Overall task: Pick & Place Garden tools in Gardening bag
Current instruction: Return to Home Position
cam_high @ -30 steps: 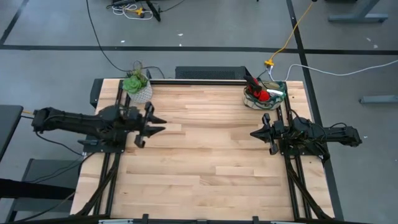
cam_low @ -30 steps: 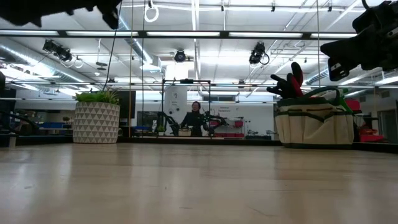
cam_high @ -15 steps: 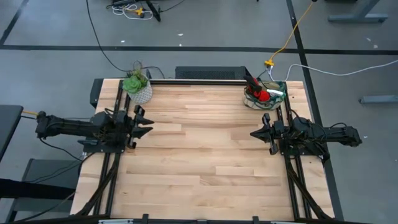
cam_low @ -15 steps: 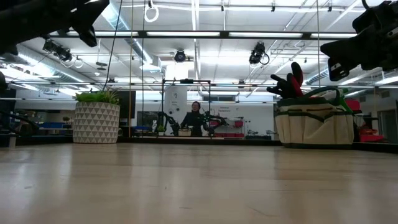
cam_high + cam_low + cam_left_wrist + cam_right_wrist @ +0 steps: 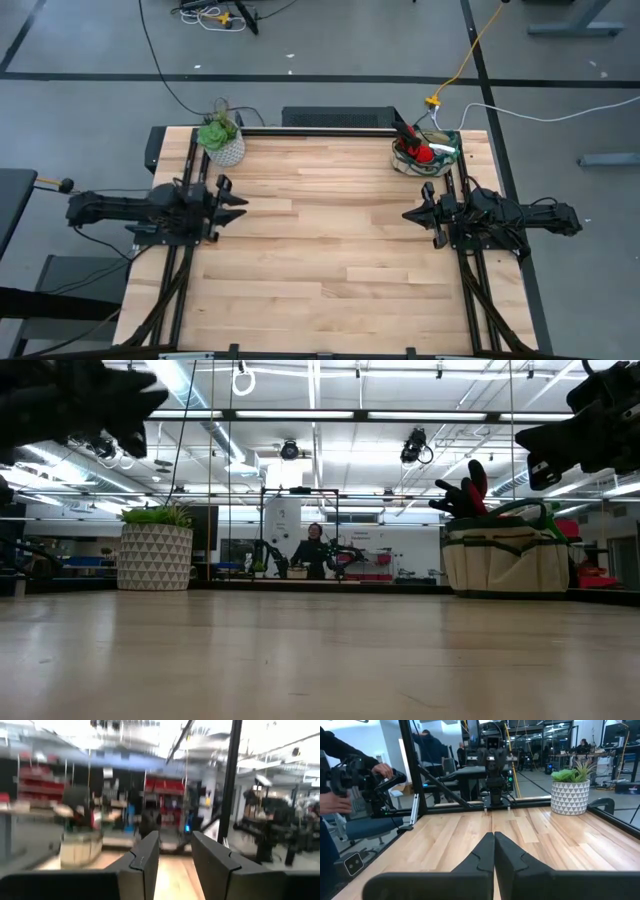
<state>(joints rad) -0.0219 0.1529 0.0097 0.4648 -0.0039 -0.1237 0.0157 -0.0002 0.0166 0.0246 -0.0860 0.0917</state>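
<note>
The gardening bag (image 5: 425,157), beige with green trim, stands on its base at the table's far right corner (image 5: 505,558); the left wrist view also shows it (image 5: 79,849). Garden tools stick up out of its top, among them a black glove with a red cuff (image 5: 476,478) (image 5: 423,153). My left gripper (image 5: 236,200) hangs at the table's left edge, open, with nothing between its fingers (image 5: 175,842). My right gripper (image 5: 408,215) waits at the right edge, shut and holding nothing (image 5: 494,837).
A leafy plant in a white patterned pot (image 5: 222,142) stands at the far left corner (image 5: 155,555). Bare wooden tabletop (image 5: 330,230) lies between the arms. A person (image 5: 340,785) stands beside the table's edge, and another (image 5: 315,550) is far behind it.
My left gripper has drawn back toward the table's left edge and sunk lower, with its fingers the same distance apart. The bag and its tools have stayed where they were.
</note>
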